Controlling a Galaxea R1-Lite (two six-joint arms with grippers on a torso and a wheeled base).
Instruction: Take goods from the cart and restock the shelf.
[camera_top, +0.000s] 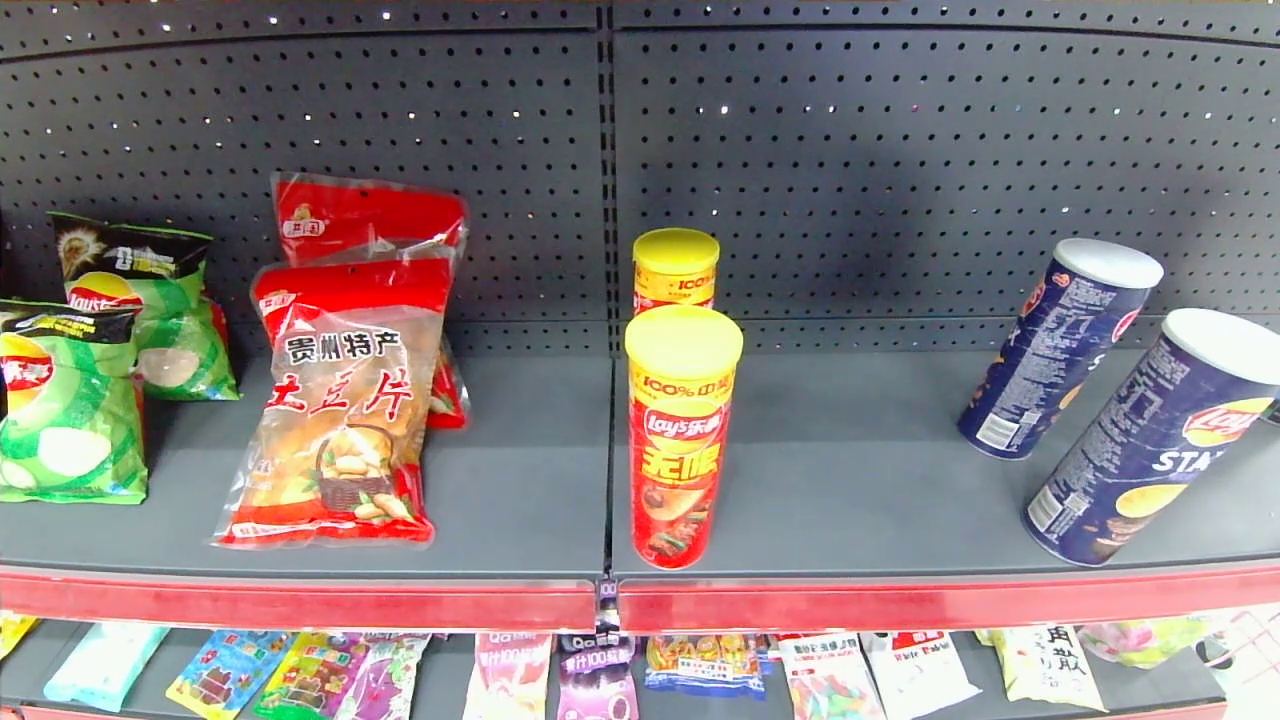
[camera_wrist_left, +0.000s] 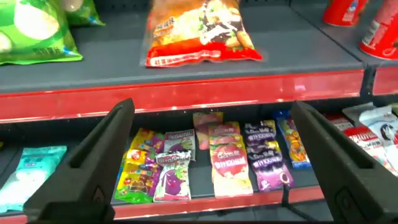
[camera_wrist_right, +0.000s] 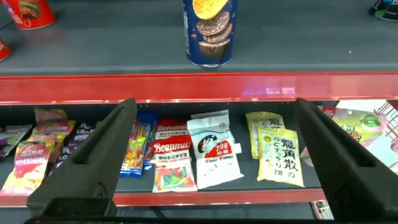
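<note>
Bright even light, soft shadow on the pegboard, glare along the red shelf edge

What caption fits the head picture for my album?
Snack bags, red cans and blue cans on a grey shelf.

Straight ahead between the right gripper's spread fingers a blue can stands; bare shelf flanks it.

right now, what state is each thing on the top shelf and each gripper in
front red can: upright, lid on
rear red can: upright, lid on
blue cans: standing, lids on
red bags: sealed, leaning back
green bags: sealed, upright
left gripper: open, empty
right gripper: open, empty
</note>
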